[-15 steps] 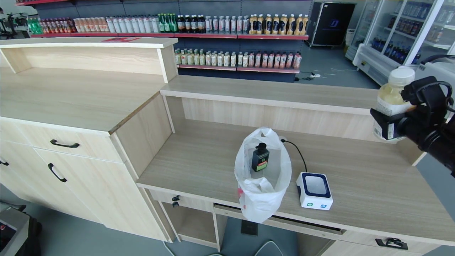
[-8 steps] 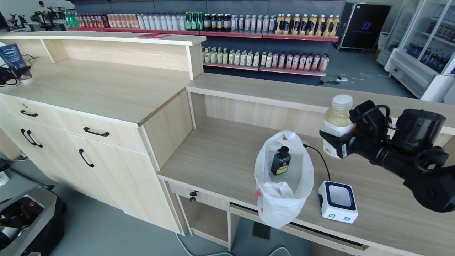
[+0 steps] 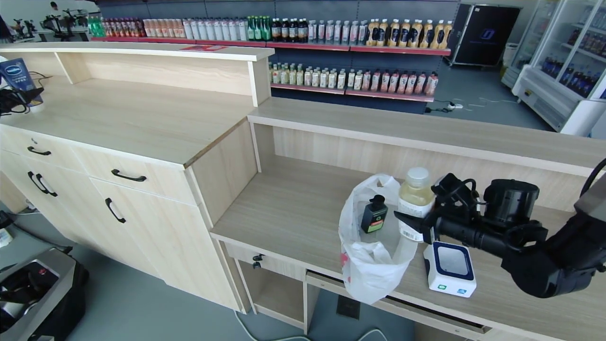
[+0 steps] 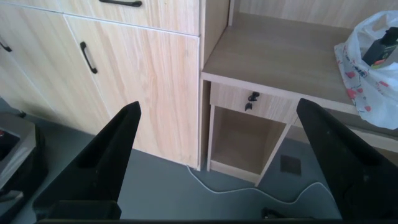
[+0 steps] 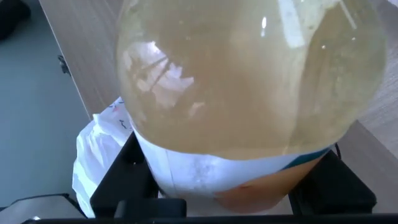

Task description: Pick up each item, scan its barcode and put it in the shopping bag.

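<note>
Presently the right gripper [image 3: 415, 223] is clamped on the upright, white-capped bottle of pale yellow drink [image 3: 415, 196] at the white plastic shopping bag [image 3: 364, 265] rim, just beside the white box scanner [image 3: 450, 267], apparently for bagging; the left gripper [image 4: 219, 109] hangs idle, fingers apart.

"Was the shop well lit?"

"Bright and even, lit from above by the look of the shadows. The surface [image 3: 293, 208] was pale all over, with only a soft shadow in the recess under its raised ledge and a darker one in the open cubby [image 4: 245, 146] below."

"Any glare?"

"White patches on the bottle [image 5: 249, 93], right up by the lens, and the fridge doors [image 3: 558, 57] were nearly bleached. The shopping bag [image 3: 374, 265] shone too."

"And the edges?"

"From the head, the shelves [image 3: 331, 47] and ledges bowed outward. The left end effector [image 4: 217, 104] was near-black against the lit cabinet [image 4: 143, 81]."
</note>
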Controlling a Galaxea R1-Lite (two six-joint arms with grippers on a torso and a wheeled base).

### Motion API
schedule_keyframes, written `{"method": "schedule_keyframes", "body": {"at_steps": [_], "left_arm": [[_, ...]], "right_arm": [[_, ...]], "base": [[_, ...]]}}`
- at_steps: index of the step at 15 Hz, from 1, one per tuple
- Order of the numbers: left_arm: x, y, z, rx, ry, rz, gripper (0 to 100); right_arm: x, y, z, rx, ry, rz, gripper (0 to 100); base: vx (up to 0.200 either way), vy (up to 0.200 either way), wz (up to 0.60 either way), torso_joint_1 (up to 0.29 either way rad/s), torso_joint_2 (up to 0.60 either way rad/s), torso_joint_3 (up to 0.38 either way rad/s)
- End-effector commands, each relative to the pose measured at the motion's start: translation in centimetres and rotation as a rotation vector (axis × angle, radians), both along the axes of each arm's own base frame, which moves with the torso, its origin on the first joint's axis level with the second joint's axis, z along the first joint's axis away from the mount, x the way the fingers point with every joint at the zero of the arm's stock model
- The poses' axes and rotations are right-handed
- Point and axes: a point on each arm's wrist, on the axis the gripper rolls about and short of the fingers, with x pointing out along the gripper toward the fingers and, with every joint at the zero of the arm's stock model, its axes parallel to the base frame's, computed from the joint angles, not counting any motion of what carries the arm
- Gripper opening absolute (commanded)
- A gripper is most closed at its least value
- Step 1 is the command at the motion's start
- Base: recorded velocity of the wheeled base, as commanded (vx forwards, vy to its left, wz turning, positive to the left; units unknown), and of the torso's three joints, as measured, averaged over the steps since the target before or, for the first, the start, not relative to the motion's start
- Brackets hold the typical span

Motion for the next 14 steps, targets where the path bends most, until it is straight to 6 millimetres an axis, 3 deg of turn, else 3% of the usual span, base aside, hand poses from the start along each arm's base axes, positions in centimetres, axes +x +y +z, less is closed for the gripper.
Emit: {"method": "schedule_keyframes", "body": {"at_steps": [1, 14], "left_arm": [[0.0, 0.0, 0.0, 0.0, 0.0, 0.0, 100], [0.0, 0.0, 0.0, 0.0, 0.0, 0.0, 100]], "right_arm": [[0.5, 0.2, -2.4, -0.005, 0.06, 0.026, 0], [3.2, 0.8, -9.1, -0.013, 0.066, 0.139, 0]], "base": [[0.0, 0.0, 0.0, 0.0, 0.0, 0.0], [0.0, 0.0, 0.0, 0.0, 0.0, 0.0]]}}
